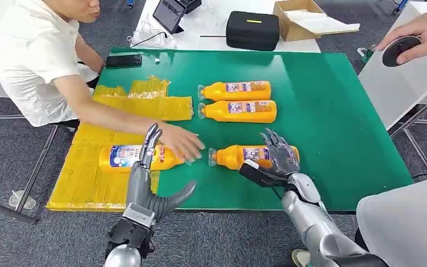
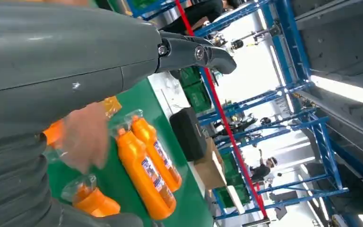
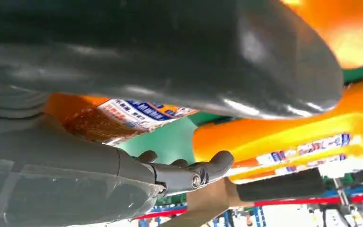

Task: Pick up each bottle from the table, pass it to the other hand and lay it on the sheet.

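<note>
Several orange bottles lie on the green mat (image 1: pixel 333 111). One bottle (image 1: pixel 123 157) lies on the yellow sheet (image 1: pixel 89 181), and a person's hand (image 1: pixel 180 143) moves over its cap end. My left hand (image 1: pixel 149 167) stands just in front of that bottle with fingers up and thumb spread, holding nothing. My right hand (image 1: pixel 281 154) lies over the base end of the near bottle (image 1: pixel 234 156), fingers extended across it; the right wrist view shows its label (image 3: pixel 137 111) between thumb and loose fingers (image 3: pixel 189 175). Two more bottles (image 1: pixel 236 90) (image 1: pixel 239 111) lie side by side farther back.
A person in a white shirt (image 1: pixel 33 55) sits at the table's left side. A phone (image 1: pixel 123 60), tablet (image 1: pixel 169 14), black case (image 1: pixel 252 30) and cardboard box (image 1: pixel 300 19) lie at the back. Another person's hand (image 1: pixel 417 36) is at the upper right.
</note>
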Controlling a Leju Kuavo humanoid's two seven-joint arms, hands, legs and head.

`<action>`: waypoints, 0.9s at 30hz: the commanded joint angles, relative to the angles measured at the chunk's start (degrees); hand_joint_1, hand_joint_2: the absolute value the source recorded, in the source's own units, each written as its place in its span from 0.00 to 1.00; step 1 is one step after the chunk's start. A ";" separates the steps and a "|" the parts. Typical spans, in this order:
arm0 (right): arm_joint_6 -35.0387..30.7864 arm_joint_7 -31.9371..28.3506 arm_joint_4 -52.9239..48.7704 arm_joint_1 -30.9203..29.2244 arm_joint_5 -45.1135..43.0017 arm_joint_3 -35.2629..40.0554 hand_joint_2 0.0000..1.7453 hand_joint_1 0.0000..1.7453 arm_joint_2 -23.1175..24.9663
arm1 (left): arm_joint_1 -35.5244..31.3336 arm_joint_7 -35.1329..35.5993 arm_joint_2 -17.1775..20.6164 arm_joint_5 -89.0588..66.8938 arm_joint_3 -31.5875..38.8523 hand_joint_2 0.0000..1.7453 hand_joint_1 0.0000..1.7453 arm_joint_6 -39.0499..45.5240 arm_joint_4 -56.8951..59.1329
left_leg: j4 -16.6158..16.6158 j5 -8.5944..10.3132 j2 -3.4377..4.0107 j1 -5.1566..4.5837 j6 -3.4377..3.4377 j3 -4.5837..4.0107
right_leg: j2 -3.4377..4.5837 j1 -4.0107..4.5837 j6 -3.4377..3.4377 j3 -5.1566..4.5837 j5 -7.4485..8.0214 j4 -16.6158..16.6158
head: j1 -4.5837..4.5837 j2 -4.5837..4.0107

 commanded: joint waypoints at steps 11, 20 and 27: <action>3.86 5.39 5.67 -4.16 8.41 12.81 0.00 0.00 -2.86 | -1.43 -0.21 1.51 0.60 -1.47 1.00 0.00 0.19 1.58 | -0.03 -0.01 0.01 -0.01 0.04 0.16 | -0.05 0.01 -0.03 0.14 0.00 -0.02 | 0.00 0.02; 4.82 5.61 4.28 -3.89 8.84 14.09 0.00 0.00 -4.00 | -0.59 -0.20 2.05 0.27 -1.36 1.00 0.00 0.33 0.05 | -0.03 -0.01 0.01 -0.01 0.03 0.17 | -0.05 0.01 -0.05 0.17 0.00 -0.01 | -0.02 0.00; 4.82 5.61 4.28 -3.89 8.84 14.09 0.00 0.00 -4.00 | -0.59 -0.20 2.05 0.27 -1.36 1.00 0.00 0.33 0.05 | -0.03 -0.02 0.03 -0.03 0.07 0.24 | -0.05 0.01 -0.07 0.24 -0.03 0.00 | -0.02 0.00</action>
